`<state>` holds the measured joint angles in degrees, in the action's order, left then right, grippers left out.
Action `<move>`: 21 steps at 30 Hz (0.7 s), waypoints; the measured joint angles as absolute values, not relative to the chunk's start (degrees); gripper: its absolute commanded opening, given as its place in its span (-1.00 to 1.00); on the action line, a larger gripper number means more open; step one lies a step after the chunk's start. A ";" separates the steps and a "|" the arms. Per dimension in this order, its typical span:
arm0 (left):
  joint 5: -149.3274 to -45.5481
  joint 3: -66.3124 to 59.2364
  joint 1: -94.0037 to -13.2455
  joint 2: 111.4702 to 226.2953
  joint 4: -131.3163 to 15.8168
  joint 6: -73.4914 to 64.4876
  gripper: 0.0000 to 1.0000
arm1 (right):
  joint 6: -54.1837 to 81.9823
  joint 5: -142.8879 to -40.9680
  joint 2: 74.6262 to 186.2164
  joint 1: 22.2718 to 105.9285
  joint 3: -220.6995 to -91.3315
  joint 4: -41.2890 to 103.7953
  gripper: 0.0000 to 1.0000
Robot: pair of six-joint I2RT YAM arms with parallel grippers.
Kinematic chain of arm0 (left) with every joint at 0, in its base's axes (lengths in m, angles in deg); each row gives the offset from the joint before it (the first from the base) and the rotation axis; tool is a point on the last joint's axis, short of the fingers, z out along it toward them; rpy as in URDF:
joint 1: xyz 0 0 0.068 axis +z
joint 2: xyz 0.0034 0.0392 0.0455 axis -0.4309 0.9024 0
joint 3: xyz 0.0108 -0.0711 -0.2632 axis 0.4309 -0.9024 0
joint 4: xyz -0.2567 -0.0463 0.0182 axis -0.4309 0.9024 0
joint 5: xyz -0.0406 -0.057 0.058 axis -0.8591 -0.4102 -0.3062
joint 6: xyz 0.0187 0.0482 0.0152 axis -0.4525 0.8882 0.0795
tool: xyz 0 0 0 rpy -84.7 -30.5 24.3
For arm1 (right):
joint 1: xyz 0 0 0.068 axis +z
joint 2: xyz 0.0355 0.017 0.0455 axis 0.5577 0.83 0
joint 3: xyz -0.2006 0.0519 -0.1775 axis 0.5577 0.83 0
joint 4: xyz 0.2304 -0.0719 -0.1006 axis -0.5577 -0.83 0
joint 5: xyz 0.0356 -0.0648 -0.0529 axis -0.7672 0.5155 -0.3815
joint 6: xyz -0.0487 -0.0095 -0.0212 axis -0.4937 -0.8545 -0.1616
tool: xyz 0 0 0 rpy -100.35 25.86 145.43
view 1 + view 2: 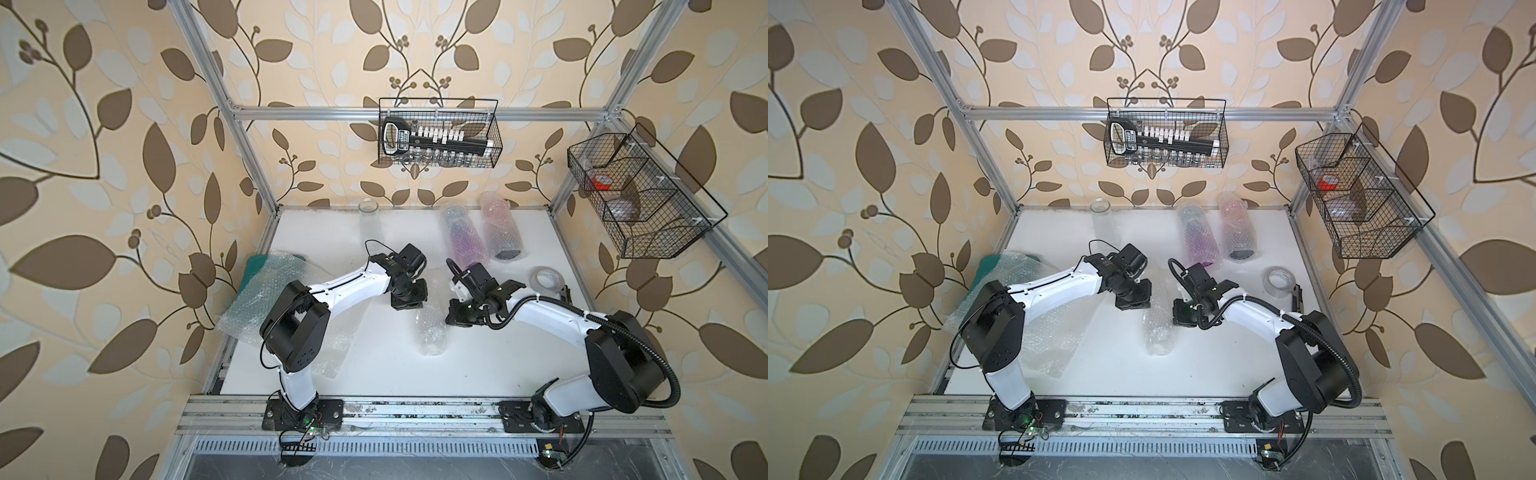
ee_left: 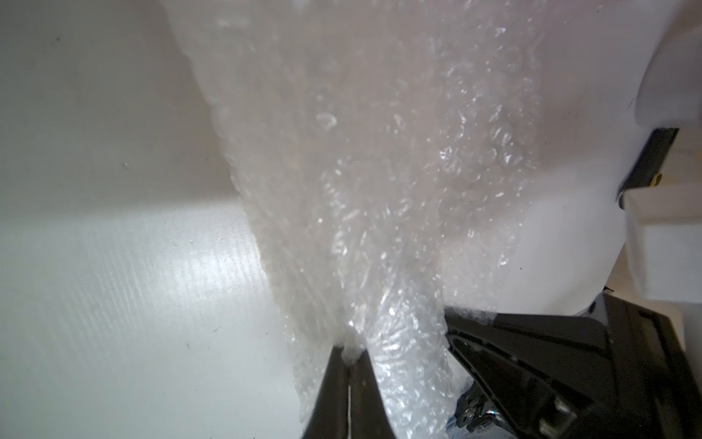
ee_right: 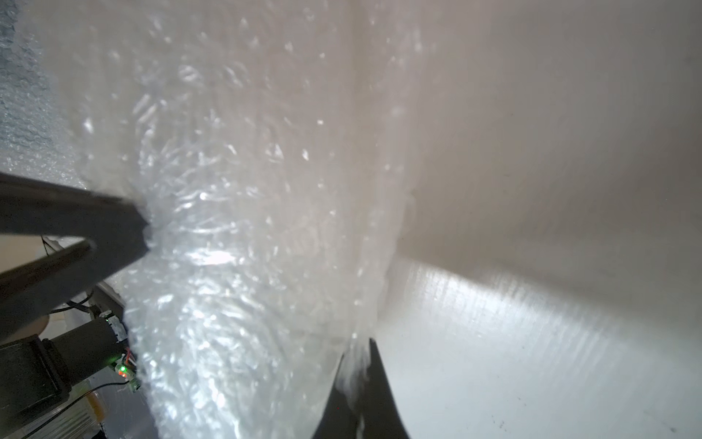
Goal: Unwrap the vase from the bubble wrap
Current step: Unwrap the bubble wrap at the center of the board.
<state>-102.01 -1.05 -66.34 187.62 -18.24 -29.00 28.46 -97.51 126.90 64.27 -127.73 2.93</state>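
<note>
At table (image 1: pixel 386 374) centre: found wrap (image 1: pixel 430 332) lying between grippers, vase hidden inside.
Left gripper (image 2: pixel 347 353): clamped on wrap fold.
Right gripper (image 3: pixel 361 365): clamped on wrap edge.
Handling: judged light, soft, slippery; loose edges best.

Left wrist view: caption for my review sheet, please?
The left gripper, jaws shut, pinches a fold of bubble wrap; white table behind.
</note>
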 measured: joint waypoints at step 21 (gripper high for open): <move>-96.54 -4.61 -65.27 188.15 -14.02 -26.05 -0.65 | 26.97 -95.37 120.95 60.99 -120.91 1.88 -1.00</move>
<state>-96.54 -4.61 -65.27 188.15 -14.02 -26.05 26.97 -95.37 120.95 60.99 -120.91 1.88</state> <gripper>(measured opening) 0.074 0.047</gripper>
